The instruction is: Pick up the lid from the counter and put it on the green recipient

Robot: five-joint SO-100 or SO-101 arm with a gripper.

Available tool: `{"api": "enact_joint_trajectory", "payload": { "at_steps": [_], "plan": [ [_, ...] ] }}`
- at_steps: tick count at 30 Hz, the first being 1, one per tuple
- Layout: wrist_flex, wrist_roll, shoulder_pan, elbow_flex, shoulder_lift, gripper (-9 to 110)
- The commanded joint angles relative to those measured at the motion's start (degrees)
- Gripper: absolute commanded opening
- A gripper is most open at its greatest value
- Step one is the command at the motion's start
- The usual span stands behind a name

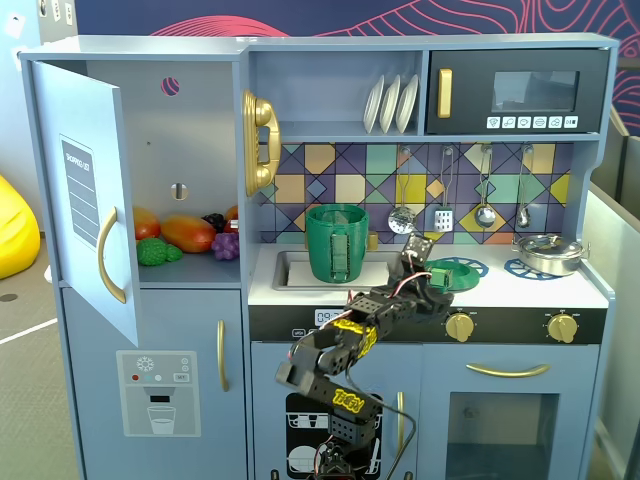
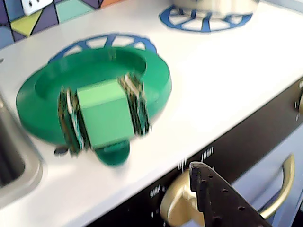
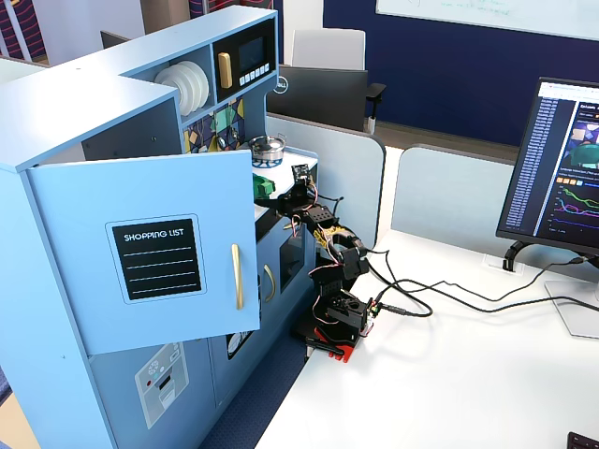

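The green lid (image 2: 99,75) lies flat on the white counter (image 2: 227,80), over a blue burner ring, with its light green tab (image 2: 105,118) toward the front edge. It also shows in a fixed view (image 1: 457,273). The tall green recipient (image 1: 337,243) stands upright in the sink, left of the lid, with its top uncovered. My gripper (image 1: 428,272) hovers at the counter's front edge, just left of the lid and apart from it. In the wrist view only one black finger (image 2: 220,196) shows, low at the right, with nothing against it. The gripper holds nothing.
A silver pot (image 1: 548,252) sits on the right burner ring. The sink (image 2: 14,165) is left of the lid. Gold knobs (image 1: 459,326) stick out below the counter edge. Utensils hang on the back wall (image 1: 443,215). The fridge door (image 1: 85,190) stands open at the left.
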Motion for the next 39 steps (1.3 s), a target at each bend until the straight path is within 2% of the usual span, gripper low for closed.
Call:
{"api": "enact_joint_trajectory", "payload": {
  "at_steps": [1, 23, 25, 29, 39],
  "plan": [
    [-3.9, -1.1, -0.5, -8.1, -4.5, 53],
    [-6.6, -4.5, -3.8, -26.9, -27.7, 45],
    [-6.6, -5.2, -4.0, -28.3, -29.1, 37],
    [-5.5, -4.4, -4.4, -28.9, -29.8, 0],
    [-4.4, -3.4, -3.8, -30.4, -28.6, 0]
  ]
}}
